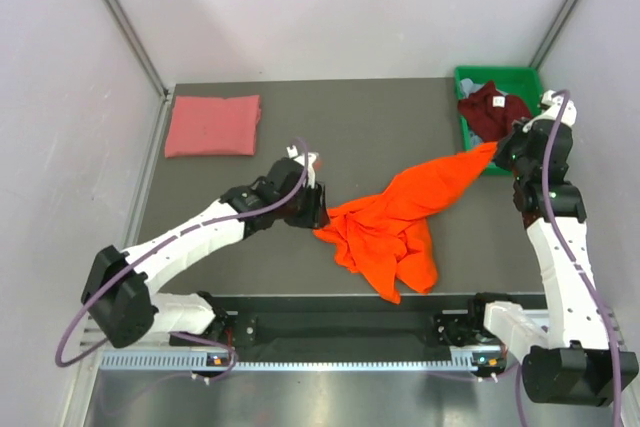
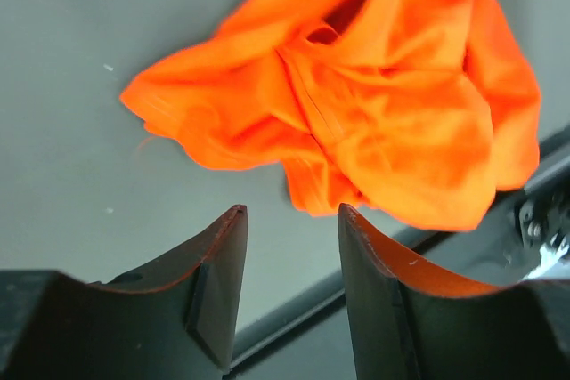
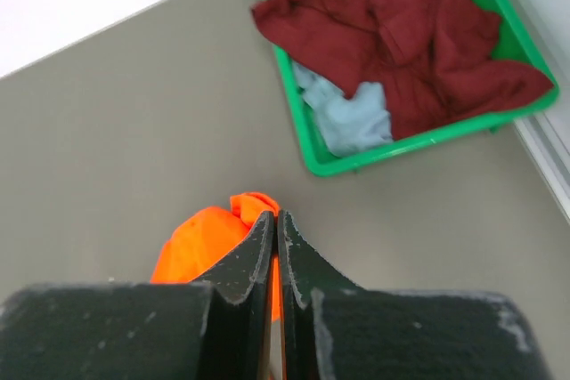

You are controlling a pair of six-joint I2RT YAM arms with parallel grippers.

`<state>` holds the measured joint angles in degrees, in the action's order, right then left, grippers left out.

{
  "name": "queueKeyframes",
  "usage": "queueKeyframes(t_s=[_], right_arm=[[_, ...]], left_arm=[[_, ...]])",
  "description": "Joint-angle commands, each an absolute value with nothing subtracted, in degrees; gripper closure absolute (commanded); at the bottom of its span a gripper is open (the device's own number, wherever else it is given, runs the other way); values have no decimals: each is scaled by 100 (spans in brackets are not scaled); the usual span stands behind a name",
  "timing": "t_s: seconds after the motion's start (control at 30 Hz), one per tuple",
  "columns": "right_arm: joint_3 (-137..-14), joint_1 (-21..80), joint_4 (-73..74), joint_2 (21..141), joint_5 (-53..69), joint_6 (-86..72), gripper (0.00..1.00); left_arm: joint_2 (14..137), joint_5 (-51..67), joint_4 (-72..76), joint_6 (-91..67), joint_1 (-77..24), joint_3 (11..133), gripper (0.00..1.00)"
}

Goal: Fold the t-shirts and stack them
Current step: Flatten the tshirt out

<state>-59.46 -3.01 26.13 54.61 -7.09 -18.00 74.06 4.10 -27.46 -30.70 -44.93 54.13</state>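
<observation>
Top ext.: finds orange t-shirt (image 1: pixel 395 227) crumpled on table (image 1: pixel 350 127) at ctr-front, one corner stretched out to R gripper (image 1: pixel 492 152) beside green bin (image 1: pixel 470 77). Salmon pink t-shirt (image 1: pixel 212 125) folded flat, far L. L gripper (image 1: pixel 318 209) just beside orange heap.
L wrist: shows fingers spread, nothing between; orange cloth just ahead.
R wrist: shows fingers clenched on orange cloth. Maroon t-shirt (image 3: pixel 401 33) and pale blue-grey t-shirt (image 3: pixel 352 117) heaped in bin.

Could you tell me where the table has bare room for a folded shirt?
Widest bare stretch: back middle, between the pink shirt and the green bin. A smaller patch lies front right, between the orange shirt and the right arm. The centre is crowded: that shirt spans from left hand to right hand.
</observation>
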Motion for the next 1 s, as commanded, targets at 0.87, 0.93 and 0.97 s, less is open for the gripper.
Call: queueKeyframes(t_s=[0.87, 0.93, 0.97], right_arm=[[-6081, -703, 440, 6389, 1810, -2056, 100], [-6161, -668, 300, 6530, 1880, -2083, 100], [-6239, -642, 81, 6696, 1907, -2100, 100]], left_arm=[[10116, 993, -2294, -2593, -3314, 6231, 51], [10195, 906, -2390, -2584, -3322, 6292, 64], [10213, 810, -2460, -2584, -3322, 6345, 79]])
